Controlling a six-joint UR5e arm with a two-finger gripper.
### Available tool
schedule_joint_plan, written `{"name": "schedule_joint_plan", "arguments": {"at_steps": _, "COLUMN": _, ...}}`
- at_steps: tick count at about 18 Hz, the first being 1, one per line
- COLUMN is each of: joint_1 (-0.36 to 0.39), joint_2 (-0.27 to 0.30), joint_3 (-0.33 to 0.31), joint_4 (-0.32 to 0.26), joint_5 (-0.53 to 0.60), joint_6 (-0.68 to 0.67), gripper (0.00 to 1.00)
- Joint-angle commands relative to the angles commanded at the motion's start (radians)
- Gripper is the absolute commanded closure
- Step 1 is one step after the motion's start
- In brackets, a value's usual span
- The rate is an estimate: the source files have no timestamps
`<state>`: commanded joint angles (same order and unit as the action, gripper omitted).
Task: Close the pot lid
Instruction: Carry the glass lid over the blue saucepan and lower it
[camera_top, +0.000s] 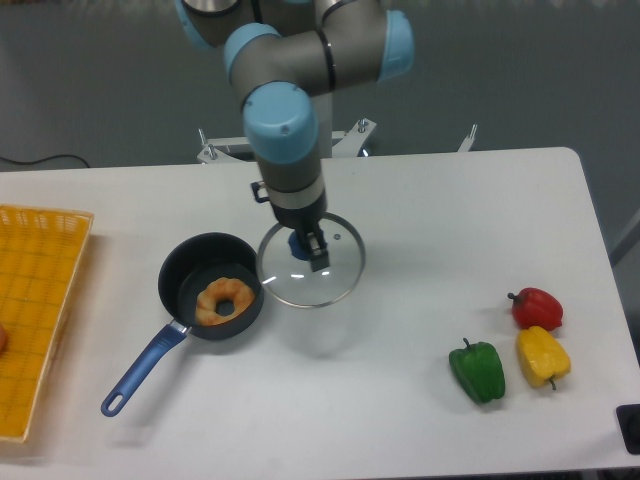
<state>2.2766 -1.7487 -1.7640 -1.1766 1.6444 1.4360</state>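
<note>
- Gripper (304, 247) clamped on the lid (311, 261) knob; lid aloft, just right of the pot (211, 284)
- Doughnut (224, 299) inside pot; peppers (476, 371) well right; basket (38, 310) far left

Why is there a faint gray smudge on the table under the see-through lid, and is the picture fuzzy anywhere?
In the fixed camera view, the smudge is the soft shadow of the glass lid, held by the gripper above the white table; the light is even with little glare; the whole picture is slightly soft, though the pot and its doughnut stay easy to see.
</note>
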Motion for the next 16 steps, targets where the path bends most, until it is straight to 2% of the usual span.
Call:
{"name": "schedule_joint_plan", "arguments": {"at_steps": 8, "joint_1": -0.114, "joint_2": -0.012, "joint_3": -0.023, "joint_4": 0.015, "joint_5": -0.012, "joint_6": -0.130, "gripper": 0.53}}
{"name": "schedule_joint_plan", "arguments": {"at_steps": 16, "joint_1": -0.158, "joint_2": -0.026, "joint_3": -0.031, "joint_4": 0.017, "joint_5": -0.024, "joint_6": -0.181, "gripper": 0.53}}
